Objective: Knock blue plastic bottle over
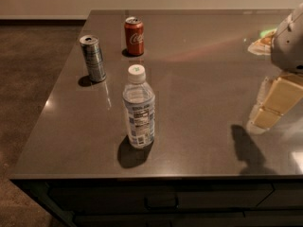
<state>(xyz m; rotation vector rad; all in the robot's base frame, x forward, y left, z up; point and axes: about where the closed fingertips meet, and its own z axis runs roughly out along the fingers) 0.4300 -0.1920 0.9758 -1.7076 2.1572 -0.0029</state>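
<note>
The blue plastic bottle (138,109), clear with a white cap and a blue-and-white label, stands upright near the front left of the dark table (203,70). My gripper (274,103) is at the far right edge of the view, its cream-coloured fingers (280,96) hanging above the table, well to the right of the bottle and apart from it. Its shadow lies on the table below it.
A slim silver-blue can (93,58) stands upright behind and left of the bottle. A red cola can (134,36) stands upright further back. The table's left and front edges are close to the bottle. Dark floor lies to the left.
</note>
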